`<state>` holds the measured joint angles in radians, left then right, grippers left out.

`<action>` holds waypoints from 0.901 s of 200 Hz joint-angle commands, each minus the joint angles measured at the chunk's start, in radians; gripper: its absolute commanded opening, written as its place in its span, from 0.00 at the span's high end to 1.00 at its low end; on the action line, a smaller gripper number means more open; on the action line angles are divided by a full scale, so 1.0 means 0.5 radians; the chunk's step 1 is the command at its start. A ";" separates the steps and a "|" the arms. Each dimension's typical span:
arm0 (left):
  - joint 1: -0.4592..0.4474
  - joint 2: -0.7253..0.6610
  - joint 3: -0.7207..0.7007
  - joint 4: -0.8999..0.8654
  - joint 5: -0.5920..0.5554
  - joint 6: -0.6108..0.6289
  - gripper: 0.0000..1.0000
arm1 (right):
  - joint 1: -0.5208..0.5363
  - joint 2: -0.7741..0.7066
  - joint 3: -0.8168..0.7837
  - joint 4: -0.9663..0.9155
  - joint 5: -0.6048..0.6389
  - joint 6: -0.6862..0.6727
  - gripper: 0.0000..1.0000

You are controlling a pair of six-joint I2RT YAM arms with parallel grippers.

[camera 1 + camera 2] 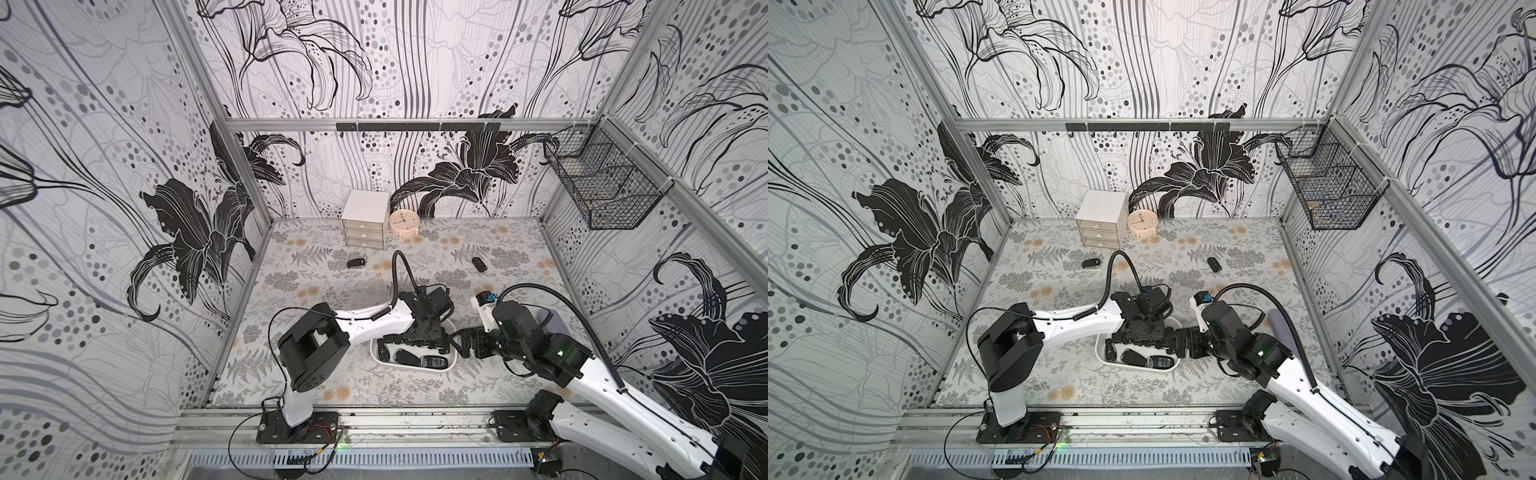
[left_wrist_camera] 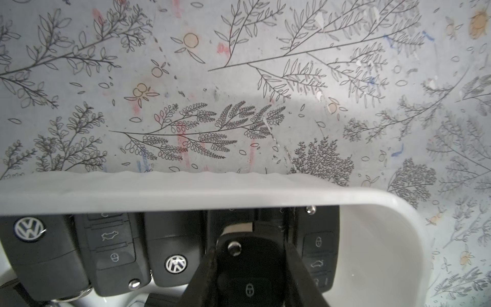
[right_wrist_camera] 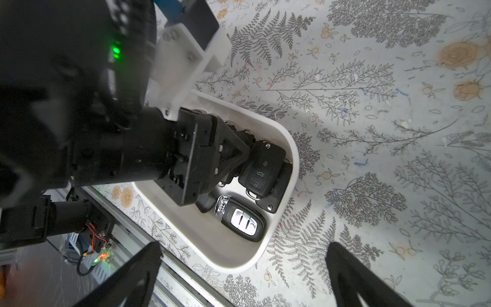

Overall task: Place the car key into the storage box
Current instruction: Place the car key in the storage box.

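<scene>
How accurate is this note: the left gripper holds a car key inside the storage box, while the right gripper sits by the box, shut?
One detail is wrong: the right gripper is open, not shut. The right wrist view shows its fingers spread wide by the storage box. The rest stands: the left gripper holds a car key inside the box.

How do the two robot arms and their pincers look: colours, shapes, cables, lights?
The left arm and right arm have white shells with black joint blocks. A black ribbed cable runs to each wrist. The right arm shows a green light. The left pincer and right pincer have flat black fingers.
</scene>
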<state>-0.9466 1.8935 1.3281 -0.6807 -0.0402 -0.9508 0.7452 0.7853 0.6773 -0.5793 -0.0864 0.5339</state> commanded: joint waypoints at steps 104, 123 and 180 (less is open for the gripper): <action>-0.003 0.064 0.098 0.047 -0.014 0.025 0.61 | -0.009 0.002 -0.025 -0.011 0.009 -0.006 0.00; -0.004 0.058 0.099 0.045 -0.011 0.028 0.56 | -0.011 0.009 -0.028 -0.005 0.007 0.001 0.00; -0.005 0.025 0.099 0.027 -0.018 0.027 0.55 | -0.010 0.025 -0.025 0.014 0.007 0.008 0.00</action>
<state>-0.9466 1.9209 1.3464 -0.6735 -0.0399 -0.9470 0.7452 0.7940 0.6697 -0.5785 -0.0860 0.5339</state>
